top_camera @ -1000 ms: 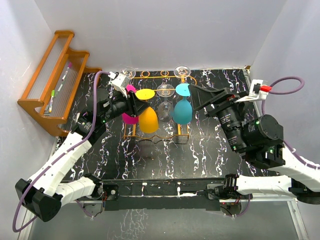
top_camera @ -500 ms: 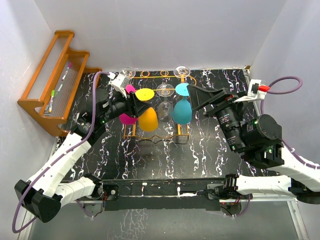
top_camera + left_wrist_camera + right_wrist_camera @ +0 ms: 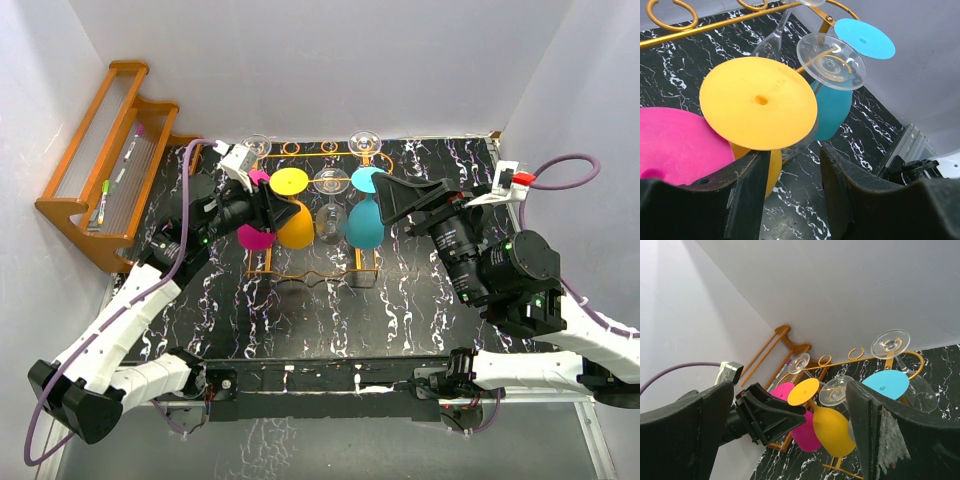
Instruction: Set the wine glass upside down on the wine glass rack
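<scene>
Finding: the yellow glass (image 3: 757, 102) hangs upside down in the rack (image 3: 710, 26), foot above the rail and bowl below. It sits between the pink glass (image 3: 675, 145) at the rack's left end and a clear glass (image 3: 830, 61). A teal glass (image 3: 865, 39) hangs at the rack's right end.

My left gripper (image 3: 792, 155) sits at the rack's left front, level with the yellow bowl. Its fingers are apart, with the bowl beyond their tips, mostly behind the left one. I cannot tell whether that finger touches it. The glass's long axis runs roughly vertical, across my fingers, so I judge that any exit must go straight back, away from the rack.

My right gripper (image 3: 790, 390) hovers off the rack's right end, spread wide and holding nothing. The left arm is the nearer one.

My left wrist view shows the gap between my fingers, which the top view hides behind the gripper itself. My right wrist view shows the yellow bowl hanging below the rail.
</scene>
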You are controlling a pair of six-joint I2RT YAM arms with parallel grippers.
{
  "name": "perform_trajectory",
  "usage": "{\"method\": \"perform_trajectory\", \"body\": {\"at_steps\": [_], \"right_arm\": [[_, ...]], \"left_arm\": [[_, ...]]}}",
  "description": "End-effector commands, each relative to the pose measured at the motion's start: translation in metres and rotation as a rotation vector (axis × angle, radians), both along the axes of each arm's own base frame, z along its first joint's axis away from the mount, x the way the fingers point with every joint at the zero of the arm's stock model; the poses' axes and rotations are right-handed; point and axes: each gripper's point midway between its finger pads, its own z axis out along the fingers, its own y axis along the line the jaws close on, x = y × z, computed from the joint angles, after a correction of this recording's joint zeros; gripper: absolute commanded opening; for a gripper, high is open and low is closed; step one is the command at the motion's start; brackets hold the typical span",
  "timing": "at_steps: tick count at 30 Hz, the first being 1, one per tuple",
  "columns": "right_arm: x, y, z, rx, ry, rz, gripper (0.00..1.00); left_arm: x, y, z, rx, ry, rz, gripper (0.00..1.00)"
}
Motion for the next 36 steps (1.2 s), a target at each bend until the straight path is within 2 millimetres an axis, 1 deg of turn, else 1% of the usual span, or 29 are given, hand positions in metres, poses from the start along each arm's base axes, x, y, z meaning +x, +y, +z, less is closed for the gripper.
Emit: {"method": "perform_trajectory", "body": {"at_steps": [1, 2, 6, 13, 16, 17, 20, 22, 24, 26, 29, 30, 32, 34, 35, 36], "right_arm": [[-0.004, -0.004, 0.01, 0.05, -0.018, 0.018, 0.98], [-0.004, -0.003, 0.01, 0.048, -0.018, 0.018, 0.98], [-0.004, -0.003, 0.01, 0.049, -0.019, 0.022, 0.98], [-0.005, -0.005, 0.011, 0.056, -0.021, 0.024, 0.98], [-0.006, -0.007, 0.011, 0.056, -0.023, 0.023, 0.98], [-0.006, -0.008, 0.011, 0.048, -0.022, 0.022, 0.98], [-0.005, -0.006, 0.011, -0.025, -0.021, 0.016, 0.98], [-0.001, -0.002, 0.005, -0.119, -0.028, -0.002, 0.98], [0.003, -0.002, 0.001, -0.173, -0.062, -0.037, 0.98], [0.01, -0.005, -0.001, -0.198, -0.074, -0.108, 0.98], [0.024, -0.012, -0.005, -0.291, 0.017, -0.246, 0.98], [0.027, -0.016, -0.004, -0.315, 0.031, -0.276, 0.98], [0.035, -0.025, 0.007, -0.311, 0.018, -0.31, 0.98], [0.055, -0.038, 0.017, -0.333, -0.001, -0.353, 0.98], [0.073, -0.046, 0.021, -0.343, 0.01, -0.366, 0.98], [0.098, -0.047, 0.014, -0.386, 0.044, -0.341, 0.98]], "left_arm": [[0.005, 0.006, 0.025, -0.037, -0.023, 0.042, 0.42], [0.006, 0.006, 0.029, -0.044, -0.026, 0.045, 0.41], [0.008, 0.008, 0.031, -0.047, -0.02, 0.053, 0.4], [0.009, 0.008, 0.026, -0.047, 0.0, 0.055, 0.39], [0.005, 0.007, 0.027, -0.056, 0.008, 0.035, 0.4], [0.003, 0.006, 0.028, -0.058, 0.009, 0.025, 0.42], [-0.004, 0.005, 0.029, -0.051, 0.004, -0.004, 0.56], [-0.006, 0.006, 0.031, -0.041, -0.007, -0.012, 0.59], [-0.009, 0.008, 0.031, -0.031, -0.011, -0.015, 0.61], [-0.012, 0.009, 0.033, -0.027, -0.018, -0.019, 0.61], [-0.018, 0.012, 0.038, -0.021, -0.032, -0.026, 0.62], [-0.019, 0.013, 0.04, -0.017, -0.036, -0.027, 0.63], [-0.022, 0.013, 0.041, -0.008, -0.041, -0.039, 0.64], [-0.026, 0.013, 0.044, -0.008, -0.041, -0.051, 0.66], [-0.028, 0.013, 0.046, -0.011, -0.041, -0.06, 0.66], [-0.03, 0.013, 0.048, -0.017, -0.039, -0.065, 0.67]]}}
